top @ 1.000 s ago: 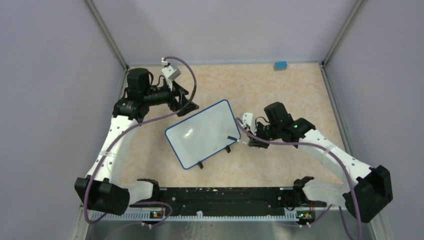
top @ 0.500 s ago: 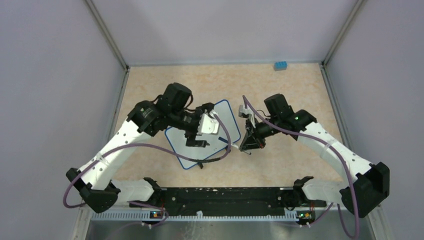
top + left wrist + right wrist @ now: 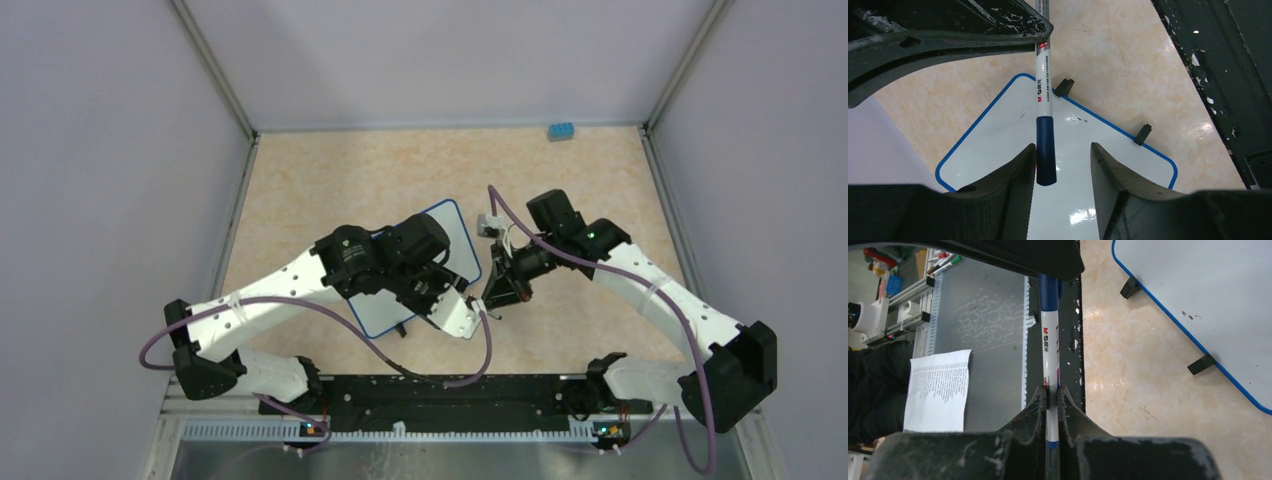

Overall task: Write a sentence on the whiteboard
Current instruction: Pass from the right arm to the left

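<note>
Beige worktop (image 3: 330, 180) under everything; right fingers (image 3: 1035, 407) pinched tight on marker (image 3: 1050, 347) barrel, left fingers (image 3: 1015, 175) half-spread astride its blue cap (image 3: 1046, 150), not gripping. Flat beneath left fingers, blank whiteboard (image 3: 998, 145). Probably light, stiff, slick: hold by rim, pull cap straight.

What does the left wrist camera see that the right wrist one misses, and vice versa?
Left wrist only: the left gripper open around the white marker's dark blue cap, above most of the blank glossy white blue-rimmed whiteboard. Right wrist only: the right gripper shut on the marker's barrel, and a printed paper sheet. Both: marker, whiteboard edge, black clip feet.
</note>
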Robot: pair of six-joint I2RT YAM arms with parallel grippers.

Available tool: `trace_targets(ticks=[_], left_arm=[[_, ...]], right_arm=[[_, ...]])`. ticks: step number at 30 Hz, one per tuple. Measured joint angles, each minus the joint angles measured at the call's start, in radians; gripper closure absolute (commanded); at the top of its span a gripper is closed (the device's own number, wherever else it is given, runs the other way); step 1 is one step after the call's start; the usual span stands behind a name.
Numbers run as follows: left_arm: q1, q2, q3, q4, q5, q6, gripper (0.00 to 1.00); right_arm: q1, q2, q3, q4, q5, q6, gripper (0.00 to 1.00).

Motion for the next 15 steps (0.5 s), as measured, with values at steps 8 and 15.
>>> trace_targets(ticks=[8,15], left_arm=[[-0.015,0.0,-0.057,0.063,-0.076,-0.039,1.0],[0.039,-0.019,-0.089,0.109,-0.017,-0.153,1.0]], right_arm=[[0.0,0.0,0.0,-0.025,-0.032,0.0,0.94],[-0.053,-0.005,0.001,0.026,-0.069,0.087,0.13]])
